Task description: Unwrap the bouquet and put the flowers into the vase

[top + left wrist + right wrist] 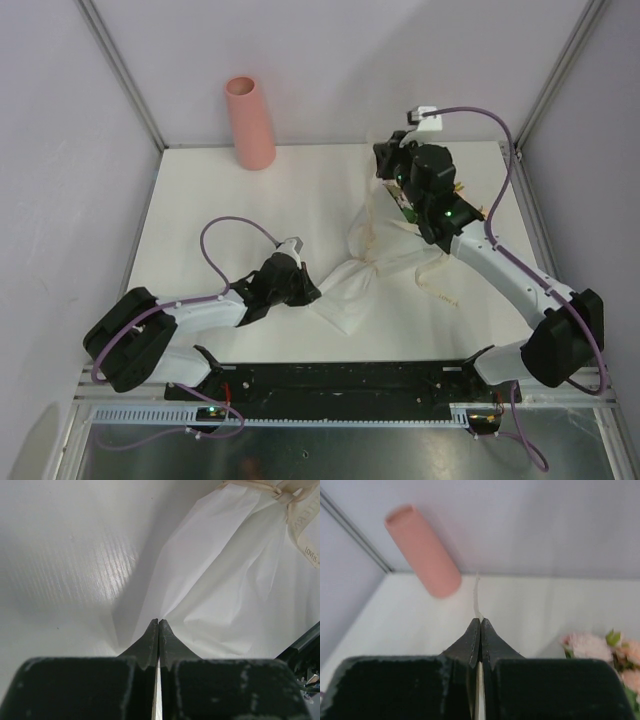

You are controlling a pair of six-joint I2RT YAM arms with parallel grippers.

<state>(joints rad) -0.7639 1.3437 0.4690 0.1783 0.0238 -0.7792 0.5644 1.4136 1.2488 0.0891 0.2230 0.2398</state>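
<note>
- Bouquet is lying on the surface, centre-right, with the wrap paper spreading flat toward the near-left.
- Cream ribbon is sitting tied around the paper's gathered neck, with printed lettering showing on one tail.
- Left claw is sitting low with its jaws pressed together and the tips right at the near edge of the paper. A thin white sliver is showing between the fingers, but I cannot tell if paper is pinched.
- Right claw is hovering over the far end of the bouquet, jaws clamped on a thin pale strip that is poking up past the tips. Ribbon or paper, I cannot tell.
- Flowers are showing as pink heads with green leaves at the lower right of the right wrist view, below the claw and mostly hidden under the right arm in the top view.
- Vase is standing upright at the back-left of the surface by the rear wall, well apart from the bouquet and both claws.
</note>
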